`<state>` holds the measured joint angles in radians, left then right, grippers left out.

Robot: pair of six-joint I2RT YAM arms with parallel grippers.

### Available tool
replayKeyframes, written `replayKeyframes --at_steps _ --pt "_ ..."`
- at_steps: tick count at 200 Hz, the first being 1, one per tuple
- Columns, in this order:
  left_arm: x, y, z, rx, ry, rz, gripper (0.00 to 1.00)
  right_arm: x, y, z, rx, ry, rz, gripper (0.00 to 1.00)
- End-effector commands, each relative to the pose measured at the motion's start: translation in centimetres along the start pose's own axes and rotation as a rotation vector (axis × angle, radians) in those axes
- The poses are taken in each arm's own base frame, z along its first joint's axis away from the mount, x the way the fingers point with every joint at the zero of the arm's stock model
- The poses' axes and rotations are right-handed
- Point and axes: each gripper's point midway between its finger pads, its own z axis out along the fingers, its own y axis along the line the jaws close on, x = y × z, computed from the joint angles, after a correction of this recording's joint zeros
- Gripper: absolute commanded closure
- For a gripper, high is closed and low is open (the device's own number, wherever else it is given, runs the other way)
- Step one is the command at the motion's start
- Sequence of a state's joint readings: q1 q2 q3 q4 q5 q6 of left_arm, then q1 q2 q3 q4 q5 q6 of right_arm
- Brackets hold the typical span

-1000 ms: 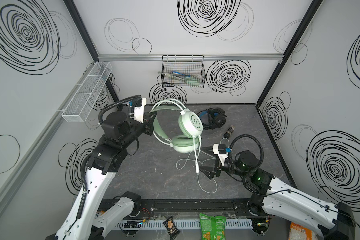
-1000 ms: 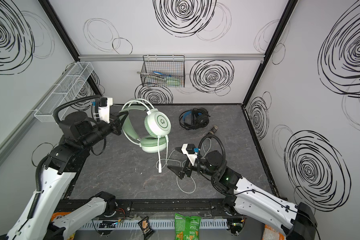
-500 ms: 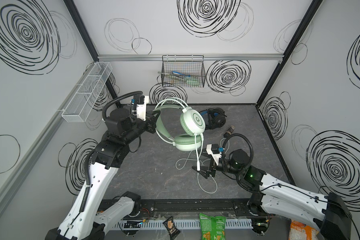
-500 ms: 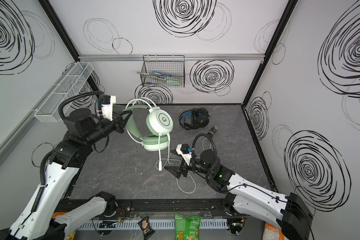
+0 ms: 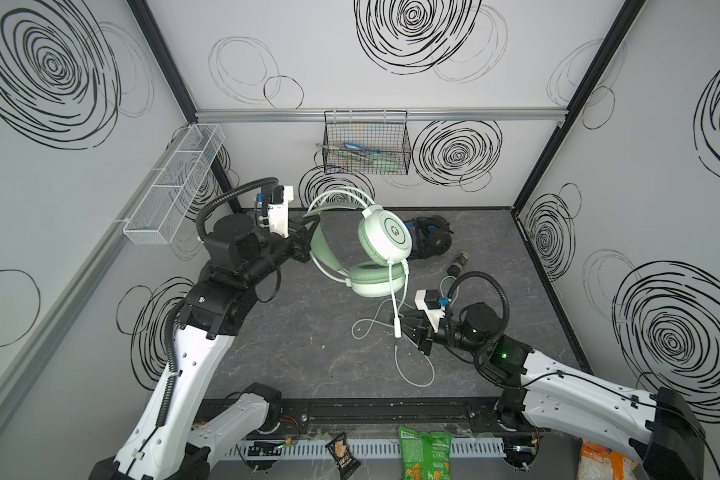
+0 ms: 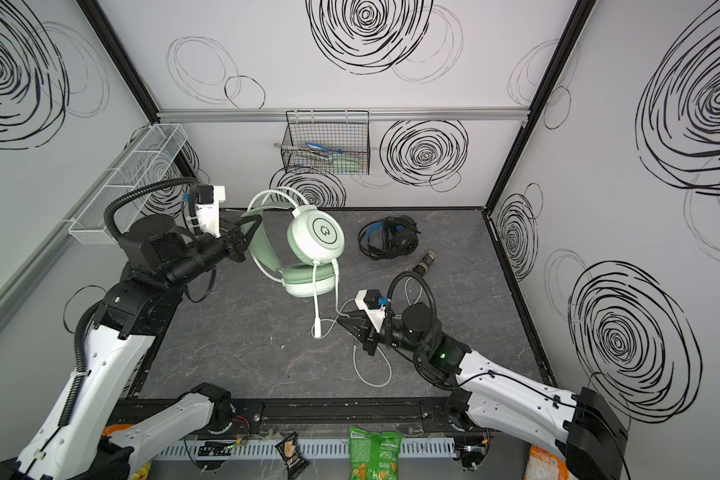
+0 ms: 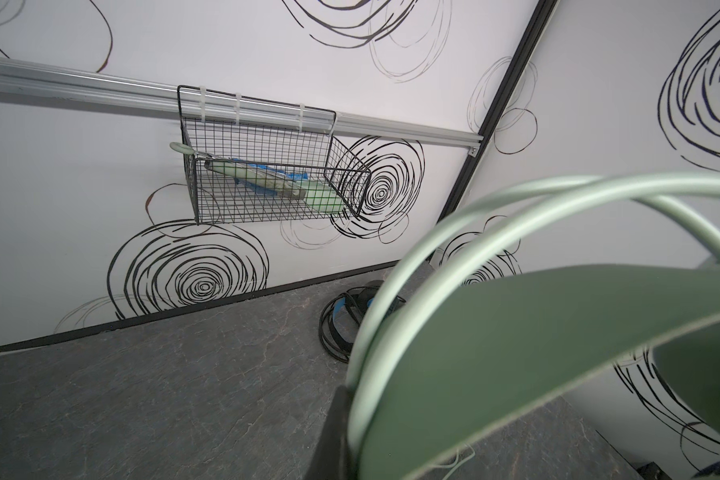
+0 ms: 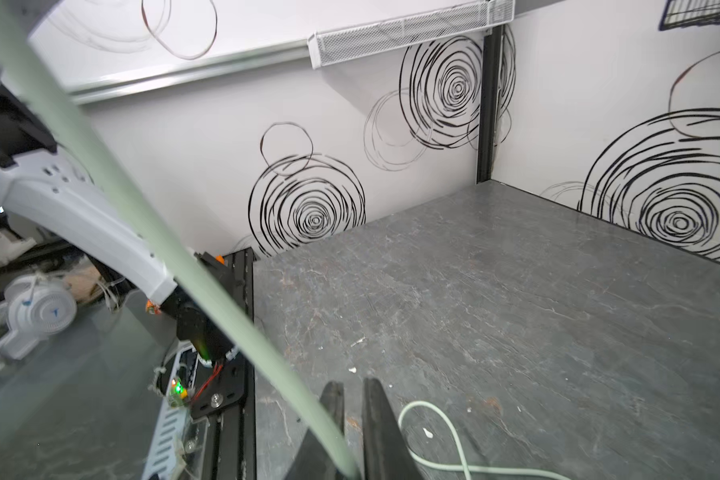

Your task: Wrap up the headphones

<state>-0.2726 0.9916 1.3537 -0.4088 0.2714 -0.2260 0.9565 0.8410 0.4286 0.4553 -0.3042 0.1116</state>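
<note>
Near back wall (image 6: 246,166), black headset (image 6: 387,239), mint headset (image 6: 314,235) aloft

mint-green/white headphones (image 5: 385,239) | black/blue headphones (image 6: 391,241) | grey veined tabletop (image 5: 308,332) | white walls (image 5: 308,50), black swirls

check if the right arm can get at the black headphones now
Probably not yet: the right gripper is shut on the white cable, though little stands between it and the black headphones.

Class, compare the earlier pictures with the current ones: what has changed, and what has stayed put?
The right end effector, open a second ago, edged toward the white cable and shut on it. The left end effector kept its grip on the mint headset, shifting it only slightly. The black headset stayed put.
</note>
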Motion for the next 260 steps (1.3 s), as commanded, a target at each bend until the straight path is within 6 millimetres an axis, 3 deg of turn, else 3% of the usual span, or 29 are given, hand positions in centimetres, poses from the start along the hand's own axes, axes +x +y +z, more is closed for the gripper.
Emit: replayKeyframes --at_steps 1,38,61,109,136,172,207,260 --pt "-4.3 -0.2 -1.7 -0.021 -0.161 0.005 1.00 -0.8 -1.5 -0.9 0.110 -0.033 -0.006 0.92" --pt "-3.3 2.4 -2.1 -0.160 -0.154 0.033 1.00 -1.6 -4.5 -2.5 0.314 -0.023 -0.015 1.00" --pt "-2.0 4.8 -2.2 -0.281 -0.121 0.054 1.00 -1.9 -6.2 -3.5 0.432 0.016 -0.024 1.00" --pt "0.8 9.0 -2.6 -0.481 -0.074 0.088 1.00 -3.7 -7.1 -5.8 0.557 0.038 -0.074 1.00" --pt "1.3 10.1 -3.1 -0.477 -0.092 0.038 1.00 -4.3 -7.4 -6.5 0.587 0.025 -0.099 1.00" --pt "-1.7 7.4 -4.4 -0.360 -0.177 -0.014 1.00 -3.1 -7.3 -5.9 0.561 0.020 -0.088 0.97" --pt "-5.5 2.6 -6.2 -0.213 -0.252 -0.008 1.00 -1.6 -5.8 -4.1 0.431 -0.029 -0.075 0.93" --pt "-8.3 -2.5 -7.9 -0.030 -0.315 -0.070 1.00 -0.7 -3.7 -2.1 0.263 -0.103 -0.087 0.82"
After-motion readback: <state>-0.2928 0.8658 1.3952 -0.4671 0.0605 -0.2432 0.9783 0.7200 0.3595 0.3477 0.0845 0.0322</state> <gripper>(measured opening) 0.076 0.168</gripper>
